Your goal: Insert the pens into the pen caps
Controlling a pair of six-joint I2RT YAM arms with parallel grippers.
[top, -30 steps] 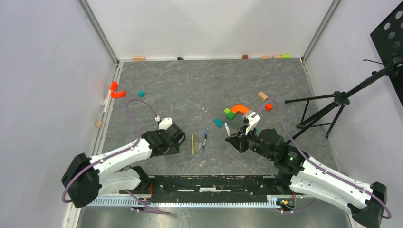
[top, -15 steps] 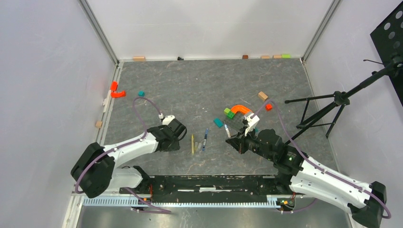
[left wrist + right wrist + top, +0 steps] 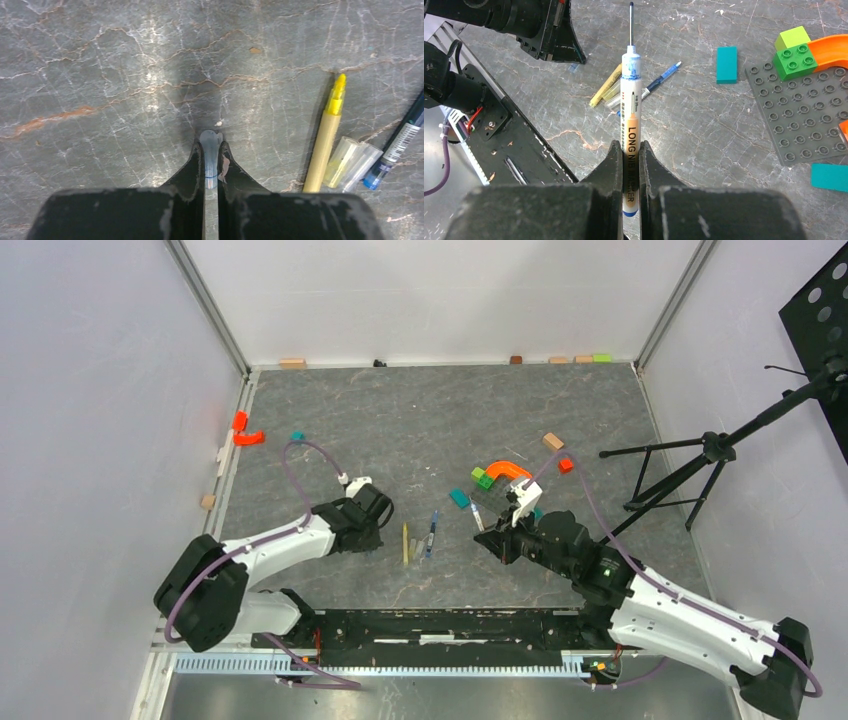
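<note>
A: From above, how do the arms sit around the yellow pen [image 3: 405,543]?

B: That pen lies on the grey table [image 3: 400,430]. The left gripper [image 3: 372,542] is down low just to the pen's left, and from this height I cannot tell what it holds. The right gripper [image 3: 492,538] is further off on the pen's right, with a white marker [image 3: 479,515] sticking out of it. A blue pen [image 3: 431,533] lies just right of the yellow one.

A: And the left wrist camera?

B: The jaws are pinched tight on a pale bluish-grey pen cap [image 3: 210,141]. Its rounded end pokes out past the fingertips, close to the table and left of the yellow pen. A clear cap [image 3: 350,157] lies just beside the yellow pen, between it and the blue pen.

A: The right wrist?

B: Those jaws are clamped on the marker's lower barrel, with the thin nib pointing away from the camera. The yellow pen lies on the table beyond, just left of the marker's barrel in this frame. A teal block [image 3: 726,64] sits well to the pen's right, and a grey studded baseplate [image 3: 804,115] lies further right again.
</note>
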